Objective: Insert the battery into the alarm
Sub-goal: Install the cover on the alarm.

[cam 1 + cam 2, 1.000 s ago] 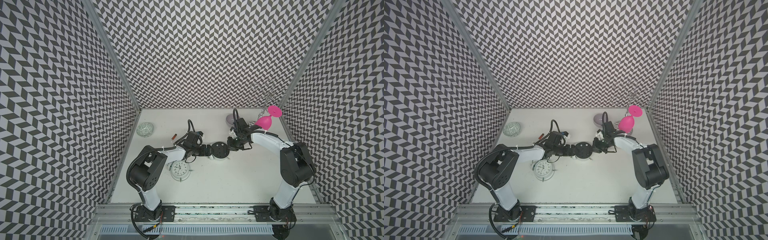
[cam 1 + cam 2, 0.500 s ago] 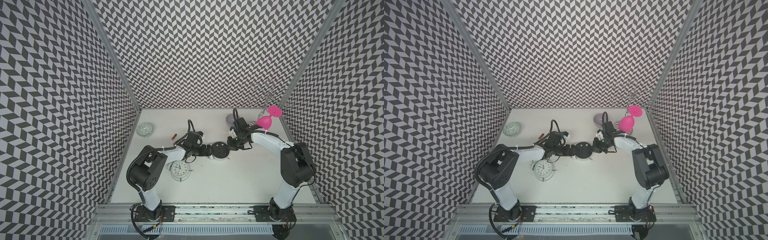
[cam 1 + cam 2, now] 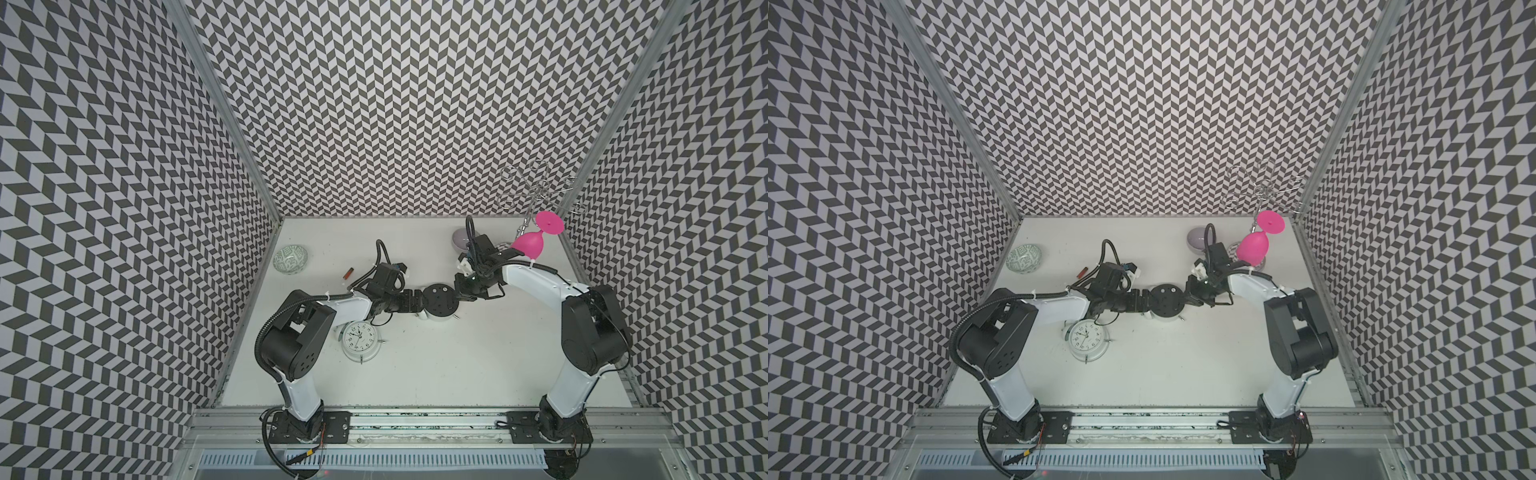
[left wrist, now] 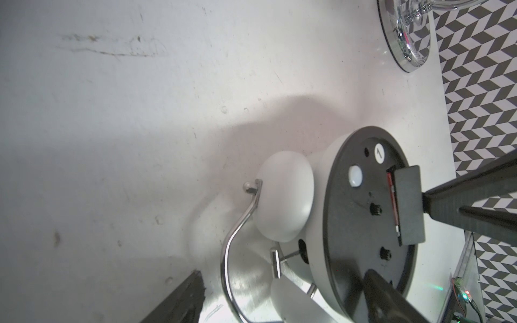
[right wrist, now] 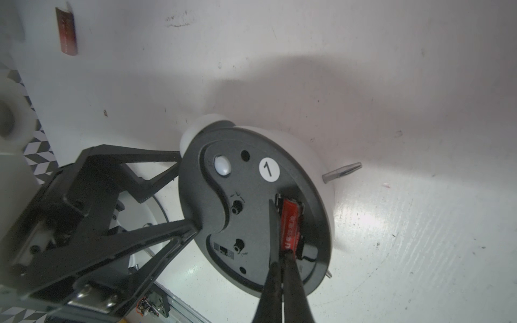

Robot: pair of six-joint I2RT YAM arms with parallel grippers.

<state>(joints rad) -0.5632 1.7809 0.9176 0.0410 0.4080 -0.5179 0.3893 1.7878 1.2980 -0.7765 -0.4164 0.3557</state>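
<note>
The battery lies in the slot of the alarm, close to the rim of its black back. It is red, with white lettering too blurred for me to read. From my right wrist I see its upper side, but my tool's tips cover the nearer end. From my left wrist the raised lid covers all but a red strip. In both top views the slot sits under my right tool and is too small to make out. The alarm's dial faces down toward the worktop, out of sight. Its back is dark grey with a white button and a round sticker marked 1. The body and the bell are white.

My right tool is pressed together, with its tips at the battery's end and against the lid's edge. I cannot tell whether they nip the lid. My left tool is spread wide and grips the alarm's rim at the bell side.

Beside the alarm, toward my left arm's base, a white clock lies dial up. A loose cell lies apart from the alarm, beyond my left tool.
</note>
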